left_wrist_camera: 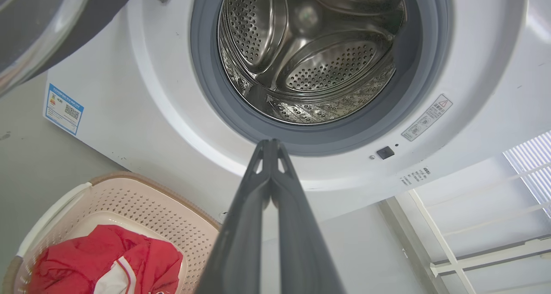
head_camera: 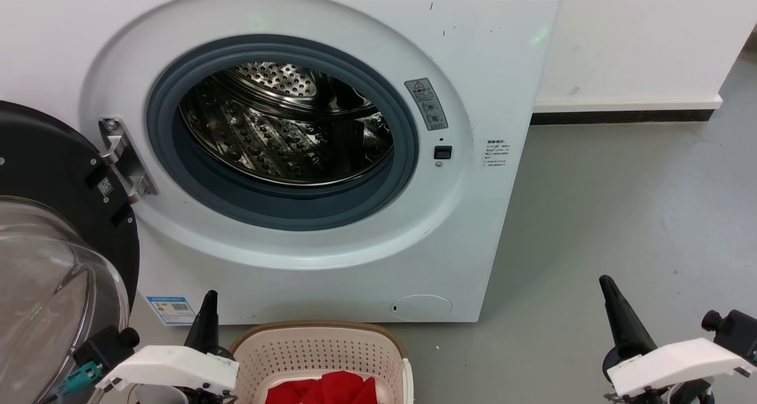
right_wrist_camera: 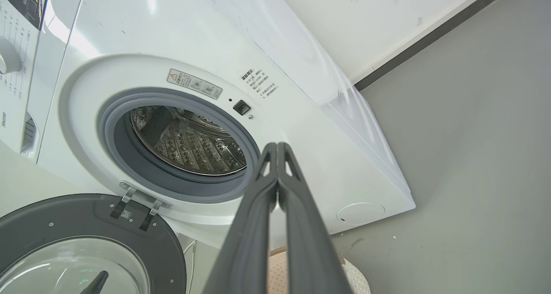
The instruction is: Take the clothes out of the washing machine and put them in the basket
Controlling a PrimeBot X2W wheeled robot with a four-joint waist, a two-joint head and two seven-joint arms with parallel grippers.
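Clothes (left_wrist_camera: pixel 86 255) lie in basket (head_camera: pixel 319 328) just in front of washing machine (head_camera: pixel 485 67), door (head_camera: pixel 59 155) hanging open. Left hand (left_wrist_camera: pixel 271 144), right hand (right_wrist_camera: pixel 277 146): fingers pressed together, holding nothing.

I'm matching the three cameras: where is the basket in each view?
Head: basket bottom centre, below the washer.
Left wrist: bottom-left corner, holding red clothes.
Right wrist: a sliver at the bottom edge, right of centre.
Shared landmark: black latch beside the porthole.

Porthole (head_camera: pixel 282 132) unblocked, open door (head_camera: pixel 56 161) at left
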